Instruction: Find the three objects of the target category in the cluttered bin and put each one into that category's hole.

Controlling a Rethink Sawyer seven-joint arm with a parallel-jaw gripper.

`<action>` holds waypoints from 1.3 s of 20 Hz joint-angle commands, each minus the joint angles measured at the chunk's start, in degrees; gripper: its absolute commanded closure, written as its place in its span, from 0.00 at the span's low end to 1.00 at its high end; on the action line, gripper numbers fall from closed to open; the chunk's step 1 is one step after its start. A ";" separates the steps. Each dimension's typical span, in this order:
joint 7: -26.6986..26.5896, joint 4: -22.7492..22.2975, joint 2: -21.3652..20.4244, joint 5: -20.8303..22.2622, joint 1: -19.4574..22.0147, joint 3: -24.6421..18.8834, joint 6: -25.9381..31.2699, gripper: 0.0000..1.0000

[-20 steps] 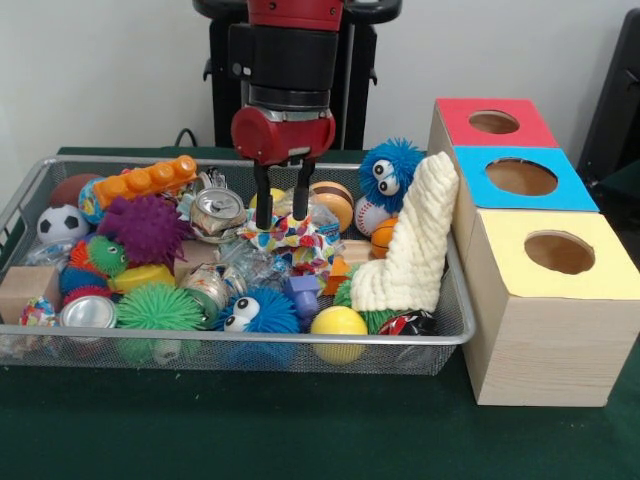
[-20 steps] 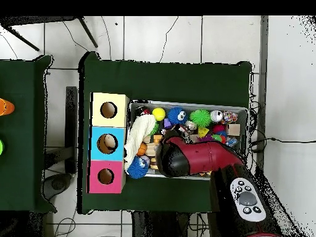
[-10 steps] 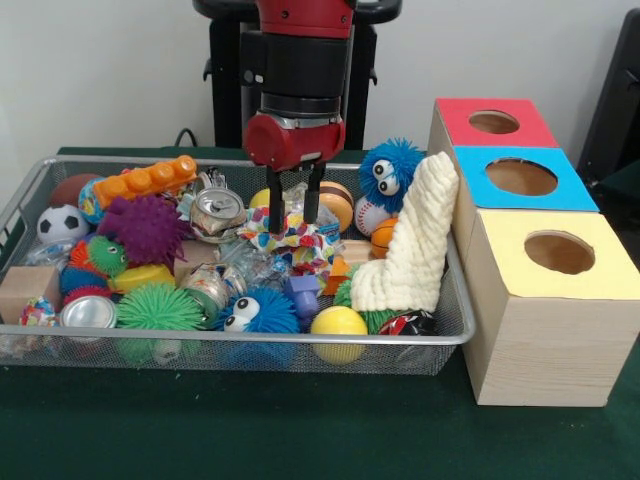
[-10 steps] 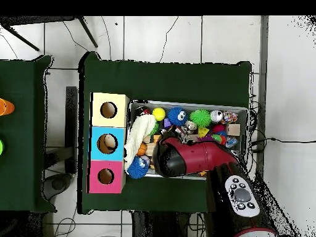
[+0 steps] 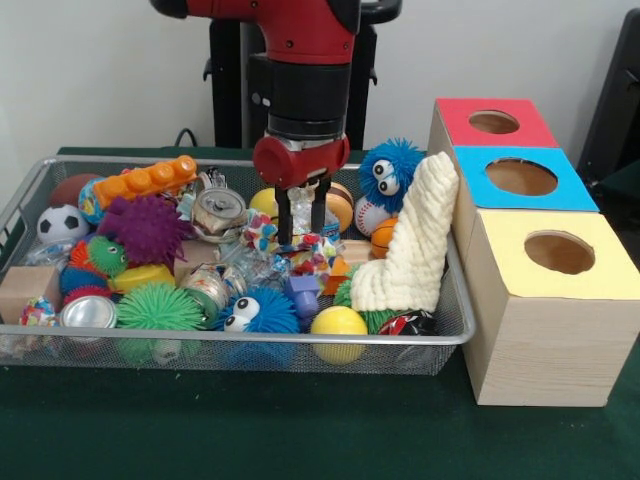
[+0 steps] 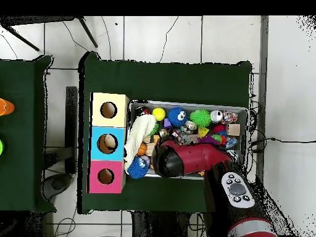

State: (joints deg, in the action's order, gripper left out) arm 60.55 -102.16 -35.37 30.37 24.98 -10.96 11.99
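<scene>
- Wire-mesh metal bin (image 5: 455, 335), on green-cloth surface (image 5: 300, 430): crammed w/ toys, cans, blocks. Target category not shown; can't tell which 3 items count.
- Purple spiky rubber ball (image 5: 146, 227), left part of bin: well apart from tool, untouched.
- Crushed silver drink can (image 5: 216, 211), just left of tool: likely to get nudged if the lift swings sideways.
- Red/black tool (image 5: 299, 237), bin centre: fingers wide open, tips down in a crumpled multicolour polka-dot cloth (image 5: 300, 252). Grip not made yet.
- Advice: close fingers, then lift straight up, slowly; check cloth drags no neighbours along.
- Cream knitted cloth (image 5: 410, 250), leaning on bin's right end: keep clear when carrying across.
- Three wooden boxes w/ round holes, red (image 5: 494, 122), blue (image 5: 520, 177), yellow (image 5: 558, 252) tops, right of bin.
</scene>
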 commanded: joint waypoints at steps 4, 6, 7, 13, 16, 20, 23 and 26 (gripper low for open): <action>6.88 2.80 4.31 1.09 0.25 -1.20 0.34 0.00; 6.47 3.05 4.73 1.45 0.14 -1.07 0.51 0.00; 6.41 3.05 4.65 1.42 0.07 -1.18 0.57 0.00; 4.09 3.35 4.54 3.58 0.00 -2.37 -0.67 1.00; 3.98 1.15 3.73 4.04 3.24 -7.12 -5.41 1.00; 5.82 0.49 2.69 1.60 2.94 -5.82 -2.63 1.00; 5.53 0.34 2.59 1.84 3.13 -6.32 -2.64 1.00; 5.50 0.57 2.64 2.24 3.04 -6.33 -3.02 1.00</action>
State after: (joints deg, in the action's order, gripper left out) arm 60.55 -102.14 -33.09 30.41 26.74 -12.71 11.64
